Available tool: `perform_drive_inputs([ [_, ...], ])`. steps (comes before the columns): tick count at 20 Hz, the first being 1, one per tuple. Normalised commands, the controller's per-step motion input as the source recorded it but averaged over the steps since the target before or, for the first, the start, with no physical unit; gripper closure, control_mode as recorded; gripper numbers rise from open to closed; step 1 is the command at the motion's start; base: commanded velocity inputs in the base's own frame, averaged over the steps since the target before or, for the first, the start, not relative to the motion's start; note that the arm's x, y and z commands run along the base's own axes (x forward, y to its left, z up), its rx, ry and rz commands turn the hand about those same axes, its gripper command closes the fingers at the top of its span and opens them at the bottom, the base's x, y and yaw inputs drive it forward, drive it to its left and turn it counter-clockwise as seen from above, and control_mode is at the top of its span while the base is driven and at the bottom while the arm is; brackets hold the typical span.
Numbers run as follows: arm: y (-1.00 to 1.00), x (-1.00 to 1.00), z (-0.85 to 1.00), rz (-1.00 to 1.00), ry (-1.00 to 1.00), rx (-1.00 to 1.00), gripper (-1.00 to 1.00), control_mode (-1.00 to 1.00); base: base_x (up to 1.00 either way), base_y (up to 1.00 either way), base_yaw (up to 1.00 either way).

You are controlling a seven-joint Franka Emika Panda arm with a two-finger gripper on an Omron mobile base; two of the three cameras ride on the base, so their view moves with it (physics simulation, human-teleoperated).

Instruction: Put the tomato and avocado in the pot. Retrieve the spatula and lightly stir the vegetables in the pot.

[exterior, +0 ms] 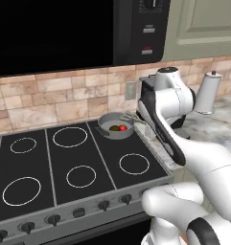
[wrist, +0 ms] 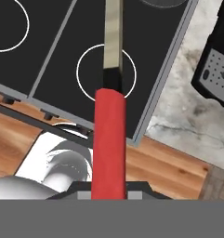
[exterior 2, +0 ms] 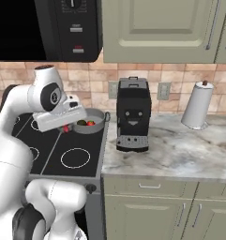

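On the left, the black cooktop (exterior: 64, 162) is laid out with its ringed burners, and at its back right corner the pot (exterior: 116, 126) is set on a burner, close beside the counter edge. Inside it the avocado (exterior: 114, 128) and the tomato (exterior: 122, 128) are seen lying side by side, touching or nearly so, so the loading part of the task is judged done. From the right base camera the same pot (exterior 2: 96, 124) is seen just left of the coffee machine (exterior 2: 132, 121), with the avocado (exterior 2: 81, 123) and the tomato (exterior 2: 90, 123) in its bowl and the arm's hand bent over the near rim. In the hand camera the spatula (wrist: 108, 139) is held by its red handle, which is clamped between the closed fingers of the gripper (wrist: 108, 189); the grey shaft runs away from the hand over a burner ring, toward a grey rim at the top edge that may be the pot. The handle is gripped at its end, presumably so the blade can be reached into the pot for stirring. Further right, the paper towel roll (exterior 2: 197, 106) is left standing on the marble counter (exterior 2: 180, 154), well apart from the work.
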Motion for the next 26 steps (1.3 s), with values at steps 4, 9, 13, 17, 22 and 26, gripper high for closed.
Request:
perform_drive_inputs([
  [4, -0.17, 0.37, 0.01, 0.14, 0.01, 0.0, 1.0, -1.0, 0.0, 0.0, 0.0],
  [9, -0.38, 0.12, 0.0, 0.48, 0.06, 0.0, 1.0, -1.0, 0.0, 0.0, 0.0],
  [13, -0.32, 0.0, 0.0, 0.42, 0.0, 0.0, 1.0, -1.0, 0.0, 0.0, 0.0],
  [17, -0.03, 0.0, -0.01, 0.01, 0.01, 0.0, 1.0, -1.0, 0.0, 0.0, 0.0],
  [22, 0.0, 0.02, 0.0, -0.18, 0.11, -0.03, 1.0, -1.0, 0.0, 0.0, 0.0],
  [26, -0.04, 0.09, 0.0, -0.31, 0.24, -0.04, 1.0, -1.0, 0.0, 0.0, 0.0],
])
